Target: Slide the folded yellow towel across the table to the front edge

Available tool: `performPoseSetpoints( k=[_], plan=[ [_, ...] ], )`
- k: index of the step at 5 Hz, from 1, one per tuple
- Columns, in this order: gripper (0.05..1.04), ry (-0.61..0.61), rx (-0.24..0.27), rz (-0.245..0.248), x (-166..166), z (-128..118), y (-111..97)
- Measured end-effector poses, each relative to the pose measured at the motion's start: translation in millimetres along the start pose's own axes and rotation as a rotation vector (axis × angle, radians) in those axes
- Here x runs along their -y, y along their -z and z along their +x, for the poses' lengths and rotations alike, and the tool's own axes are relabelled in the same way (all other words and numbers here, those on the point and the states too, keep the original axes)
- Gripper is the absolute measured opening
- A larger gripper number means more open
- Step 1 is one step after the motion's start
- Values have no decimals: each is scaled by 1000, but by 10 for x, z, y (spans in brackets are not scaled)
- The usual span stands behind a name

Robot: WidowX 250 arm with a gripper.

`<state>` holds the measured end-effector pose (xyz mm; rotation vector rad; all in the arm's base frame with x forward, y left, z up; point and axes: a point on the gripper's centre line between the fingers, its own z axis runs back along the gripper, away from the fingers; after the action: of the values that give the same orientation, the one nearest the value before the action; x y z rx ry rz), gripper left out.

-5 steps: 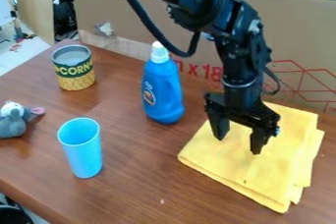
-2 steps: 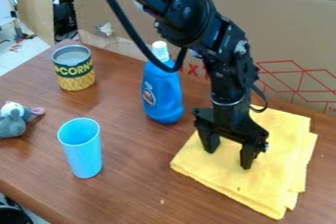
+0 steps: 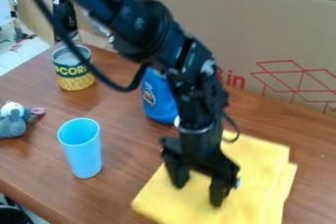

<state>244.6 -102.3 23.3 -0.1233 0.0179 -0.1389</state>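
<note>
Yellow cloth (image 3: 253,169), folded, is lying at five o'clock on the brown table (image 3: 134,149), one corner pointing toward eight; I cannot tell its long axis. With my gripper (image 3: 198,193) hanging down, I am showing its jaws spread well apart, their tips touching the cloth. From the gripper, a blue cup (image 3: 82,152) is standing upright at ten o'clock, a yellow-and-green can (image 3: 74,73) at eleven, and, nearer, a blue bottle (image 3: 157,101), also at eleven, partly behind the arm (image 3: 183,66).
</note>
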Motion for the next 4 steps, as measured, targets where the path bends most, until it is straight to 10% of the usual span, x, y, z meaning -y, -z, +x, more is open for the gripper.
performPoseSetpoints(
  k=[1,3,4],
  plan=[
    [1000,10,-63,-45,17,-374,46],
    [1000,15,-77,-40,-34,-353,25],
    [1000,-2,20,-21,-171,-187,-299]
  ],
)
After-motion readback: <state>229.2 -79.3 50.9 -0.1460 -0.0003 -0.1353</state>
